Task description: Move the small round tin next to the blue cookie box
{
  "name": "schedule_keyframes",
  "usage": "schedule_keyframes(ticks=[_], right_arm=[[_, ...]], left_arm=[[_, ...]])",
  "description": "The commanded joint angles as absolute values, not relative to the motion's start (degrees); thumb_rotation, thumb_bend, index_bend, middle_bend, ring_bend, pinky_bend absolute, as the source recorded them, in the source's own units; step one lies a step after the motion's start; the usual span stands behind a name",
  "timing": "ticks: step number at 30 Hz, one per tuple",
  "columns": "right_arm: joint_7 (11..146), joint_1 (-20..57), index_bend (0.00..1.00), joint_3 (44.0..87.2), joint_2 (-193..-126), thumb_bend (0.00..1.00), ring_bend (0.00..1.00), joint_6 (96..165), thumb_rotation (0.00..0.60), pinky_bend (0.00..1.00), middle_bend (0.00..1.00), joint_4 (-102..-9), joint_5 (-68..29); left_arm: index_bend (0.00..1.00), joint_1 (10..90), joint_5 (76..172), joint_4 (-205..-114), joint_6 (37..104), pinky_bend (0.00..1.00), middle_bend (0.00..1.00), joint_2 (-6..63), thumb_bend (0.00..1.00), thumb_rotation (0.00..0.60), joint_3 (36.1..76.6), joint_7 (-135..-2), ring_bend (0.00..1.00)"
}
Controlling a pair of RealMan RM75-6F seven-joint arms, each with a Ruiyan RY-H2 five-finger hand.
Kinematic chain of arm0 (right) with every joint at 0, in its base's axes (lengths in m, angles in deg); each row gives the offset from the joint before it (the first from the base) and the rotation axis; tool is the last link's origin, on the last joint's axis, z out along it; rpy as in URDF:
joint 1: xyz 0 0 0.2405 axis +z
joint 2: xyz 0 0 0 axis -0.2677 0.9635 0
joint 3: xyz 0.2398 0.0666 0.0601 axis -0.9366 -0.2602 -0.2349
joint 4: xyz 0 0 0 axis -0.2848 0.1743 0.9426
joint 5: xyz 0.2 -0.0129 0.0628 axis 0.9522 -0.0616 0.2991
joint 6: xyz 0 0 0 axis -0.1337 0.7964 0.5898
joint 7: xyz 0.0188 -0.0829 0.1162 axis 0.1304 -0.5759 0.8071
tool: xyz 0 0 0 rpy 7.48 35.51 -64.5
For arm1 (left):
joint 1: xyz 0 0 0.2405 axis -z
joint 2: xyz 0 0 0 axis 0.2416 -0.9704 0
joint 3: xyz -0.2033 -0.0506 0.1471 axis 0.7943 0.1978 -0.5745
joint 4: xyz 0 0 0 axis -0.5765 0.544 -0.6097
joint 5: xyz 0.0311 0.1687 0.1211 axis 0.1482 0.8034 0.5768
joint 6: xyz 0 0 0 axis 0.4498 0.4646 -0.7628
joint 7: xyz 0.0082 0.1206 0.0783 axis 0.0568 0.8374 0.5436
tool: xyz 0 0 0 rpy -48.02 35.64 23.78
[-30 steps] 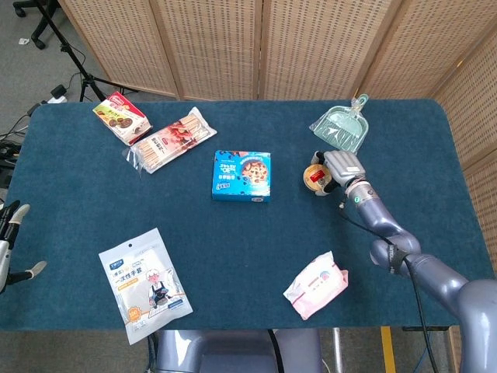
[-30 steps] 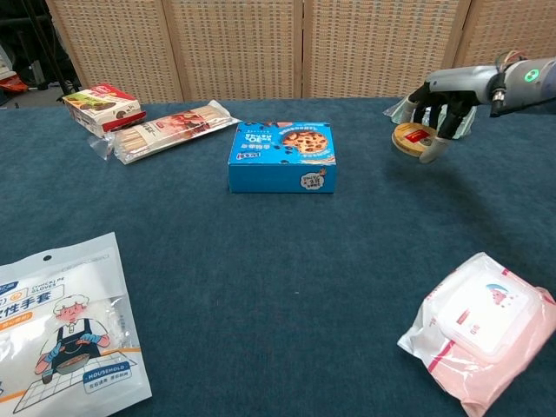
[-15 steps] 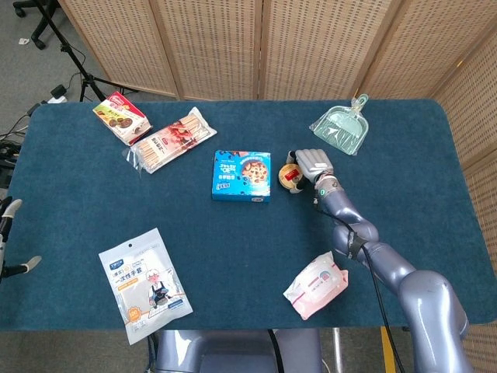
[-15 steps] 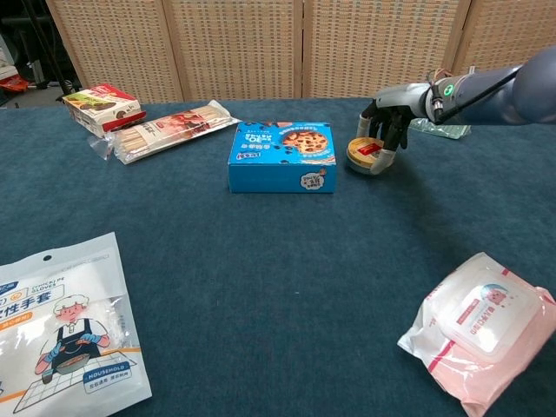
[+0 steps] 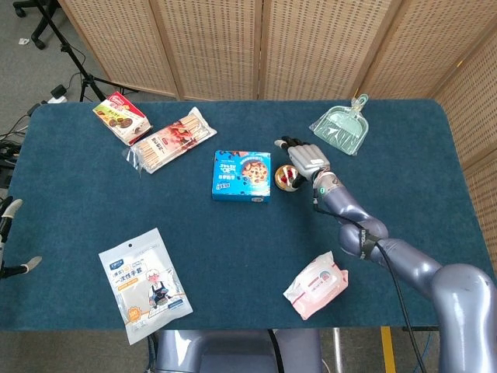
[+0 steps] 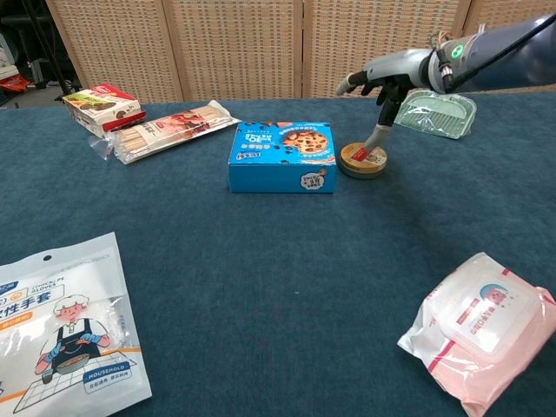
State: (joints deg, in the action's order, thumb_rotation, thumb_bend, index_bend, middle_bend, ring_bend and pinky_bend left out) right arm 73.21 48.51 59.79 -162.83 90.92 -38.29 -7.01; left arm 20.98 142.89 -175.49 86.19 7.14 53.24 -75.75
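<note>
- Two hands noted: the right hand (image 6: pixel 388 76) is spread open above the table (image 5: pixel 404 179), holding nothing; one fingertip (image 6: pixel 375 139) reaches down to the tin's rim.
- Tin (image 6: pixel 362 160) lies flat directly below that hand, just beside the cookie box (image 6: pixel 282 155), on the box's side nearest the hand.
- Dustpan (image 6: pixel 440 111) lies behind the hand, on its far side from the box.
- Wipes pack (image 6: pixel 482 326) lies well nearer the robot.
- Left hand (image 5: pixel 9 241) shows at the table's left edge; grip cannot be told.
</note>
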Motion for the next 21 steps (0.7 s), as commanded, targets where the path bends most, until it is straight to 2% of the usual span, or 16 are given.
schedule_keyframes(ticks=[1, 3, 6, 9, 11, 13, 17, 21], right_arm=[[68.2, 43.3, 0.00, 60.9, -152.1, 0.00, 0.00, 104.4, 0.600, 0.11, 0.00, -55.0, -8.6], [67.1, 41.6, 0.00, 61.3, -150.0, 0.00, 0.00, 107.8, 0.600, 0.06, 0.00, -58.7, -9.2], [65.9, 34.5, 0.00, 63.2, -144.3, 0.00, 0.00, 119.7, 0.600, 0.00, 0.00, -68.9, -13.8], [67.7, 27.8, 0.00, 65.6, -142.6, 0.00, 0.00, 130.2, 0.600, 0.00, 0.00, -72.3, -20.7], [69.3, 20.8, 0.00, 69.3, -142.6, 0.00, 0.00, 140.0, 0.600, 0.00, 0.00, -72.4, -26.3], [70.7, 16.4, 0.00, 71.9, -143.6, 0.00, 0.00, 146.1, 0.600, 0.00, 0.00, -71.0, -31.3], [72.2, 9.6, 0.00, 75.9, -144.8, 0.00, 0.00, 154.8, 0.600, 0.00, 0.00, -69.8, -37.5], [74.1, 5.8, 0.00, 77.9, -146.3, 0.00, 0.00, 158.8, 0.600, 0.00, 0.00, -67.1, -41.1]], left_arm=[[0.00, 20.8, 143.5, -175.3, 86.5, 0.00, 0.00, 6.9, 0.00, 0.600, 53.0, -76.5, 0.00], [0.00, 20.8, 143.6, -175.1, 86.6, 0.00, 0.00, 6.8, 0.00, 0.600, 53.0, -76.9, 0.00], [0.00, 20.6, 144.4, -174.8, 87.1, 0.00, 0.00, 6.6, 0.00, 0.600, 52.8, -77.9, 0.00], [0.00, 20.6, 146.1, -174.5, 87.6, 0.00, 0.00, 6.6, 0.00, 0.600, 52.2, -78.6, 0.00], [0.00, 20.7, 148.7, -173.6, 89.2, 0.00, 0.00, 7.2, 0.00, 0.600, 51.9, -79.4, 0.00], [0.00, 20.6, 150.2, -172.4, 90.6, 0.00, 0.00, 8.0, 0.00, 0.600, 51.7, -80.0, 0.00], [0.00, 20.6, 151.8, -171.3, 92.2, 0.00, 0.00, 8.7, 0.00, 0.600, 51.5, -80.8, 0.00], [0.00, 20.6, 152.3, -171.4, 91.8, 0.00, 0.00, 8.4, 0.00, 0.600, 50.9, -81.6, 0.00]])
